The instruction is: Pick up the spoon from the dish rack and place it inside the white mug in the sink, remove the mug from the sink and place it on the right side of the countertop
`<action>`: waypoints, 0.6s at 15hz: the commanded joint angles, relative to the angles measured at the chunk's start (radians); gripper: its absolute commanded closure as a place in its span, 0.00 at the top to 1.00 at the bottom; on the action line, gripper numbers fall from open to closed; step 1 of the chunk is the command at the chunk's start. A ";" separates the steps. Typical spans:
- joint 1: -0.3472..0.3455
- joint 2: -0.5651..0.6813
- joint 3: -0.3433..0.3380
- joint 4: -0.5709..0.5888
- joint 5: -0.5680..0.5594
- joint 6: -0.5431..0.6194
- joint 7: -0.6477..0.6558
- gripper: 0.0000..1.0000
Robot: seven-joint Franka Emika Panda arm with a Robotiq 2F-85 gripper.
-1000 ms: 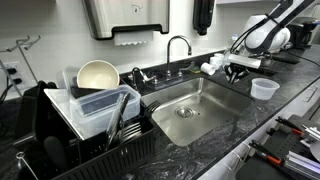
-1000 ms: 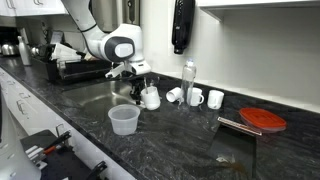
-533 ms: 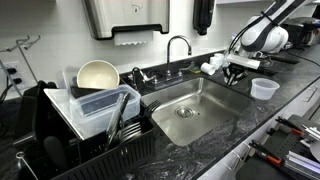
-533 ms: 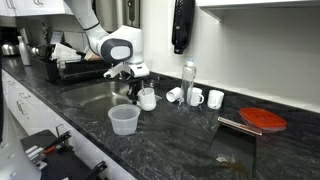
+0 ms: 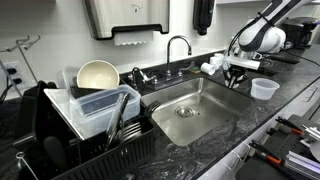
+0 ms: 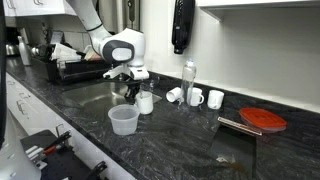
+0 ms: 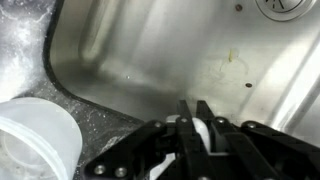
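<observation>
My gripper hangs at the right end of the sink, over the rim where basin meets countertop. It is shut on the handle of the white mug, which stands upright at counter level. In the wrist view the two fingers pinch the mug's white handle close together, with the gripper over the sink's steel corner. I cannot make out the spoon. The black dish rack stands on the other side of the sink.
A translucent plastic cup stands on the counter just in front of the mug and shows in the wrist view. Two white mugs and a bottle stand by the wall. A red plate lies further along. The tap is behind the sink.
The gripper and the mug have shifted only slightly, a little downward and toward the plastic cup. The grip has not changed.
</observation>
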 commanded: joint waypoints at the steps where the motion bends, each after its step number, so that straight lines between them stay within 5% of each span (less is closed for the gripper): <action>1: -0.011 0.005 -0.006 0.024 0.008 -0.051 -0.005 0.03; 8: -0.035 -0.005 -0.037 0.028 -0.050 -0.076 0.073 0.05; 9: -0.038 -0.005 -0.041 0.029 -0.055 -0.076 0.076 0.38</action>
